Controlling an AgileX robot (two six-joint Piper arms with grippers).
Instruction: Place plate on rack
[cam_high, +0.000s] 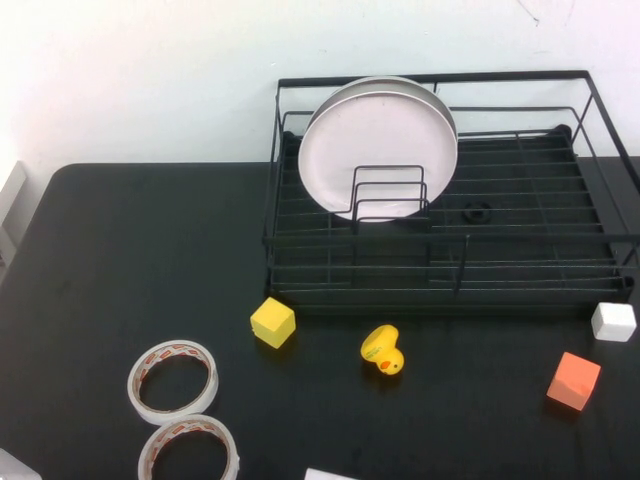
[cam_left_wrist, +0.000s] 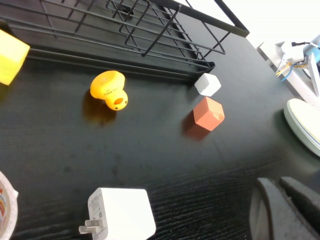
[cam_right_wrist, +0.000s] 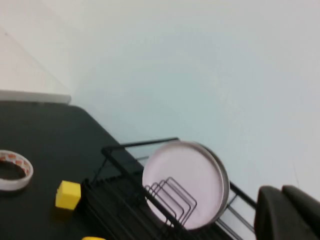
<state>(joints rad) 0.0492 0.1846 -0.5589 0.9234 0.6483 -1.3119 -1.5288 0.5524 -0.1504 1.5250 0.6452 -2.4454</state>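
Note:
The pale pink plate (cam_high: 375, 140) stands upright in the left part of the black wire rack (cam_high: 430, 78), behind the looped dividers and leaning toward the back rail. It also shows in the right wrist view (cam_right_wrist: 197, 167), standing in the rack (cam_right_wrist: 122, 172). Neither gripper shows in the high view. My left gripper (cam_left_wrist: 280, 210) is shut and empty, low over the table in front of the rack (cam_left_wrist: 150, 30). My right gripper (cam_right_wrist: 282, 212) is shut and empty, raised and away from the rack, looking at the plate.
In front of the rack lie a yellow cube (cam_high: 272, 322), a yellow duck (cam_high: 383, 350), an orange cube (cam_high: 573, 381) and a white cube (cam_high: 613, 321). Two tape rolls (cam_high: 172, 381) lie front left. A white charger (cam_left_wrist: 120, 213) lies near the front edge. A grey-white plate (cam_left_wrist: 305, 122) sits off to the right.

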